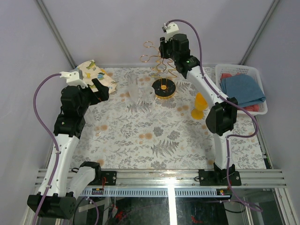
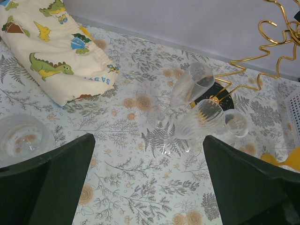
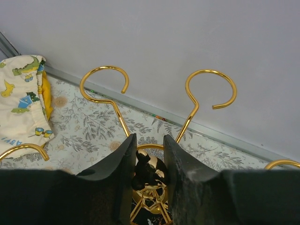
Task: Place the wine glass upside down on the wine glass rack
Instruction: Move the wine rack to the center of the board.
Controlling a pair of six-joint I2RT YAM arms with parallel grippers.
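Note:
The gold wine glass rack [image 1: 164,88] stands at the back middle of the table on its round black base. My right gripper [image 1: 161,60] is closed on its crown from the side. In the right wrist view the right gripper [image 3: 149,140] has its jaws against both sides of the gold ball topping the pole, and ring-ended arms [image 3: 105,70] spread out beyond. Clear wine glasses [image 1: 133,89] stand just left of the rack: a flute [image 2: 190,86] and a ribbed glass [image 2: 201,119]. My left gripper [image 1: 101,86] hovers open left of them; the left gripper [image 2: 149,138] holds nothing.
A dinosaur-print cloth [image 1: 93,70] lies folded at the back left. A yellow goblet [image 1: 200,105] stands right of the rack. A white basket [image 1: 241,70] with a blue cloth sits at the right edge. Something round and clear [image 2: 21,138] shows beside my left finger.

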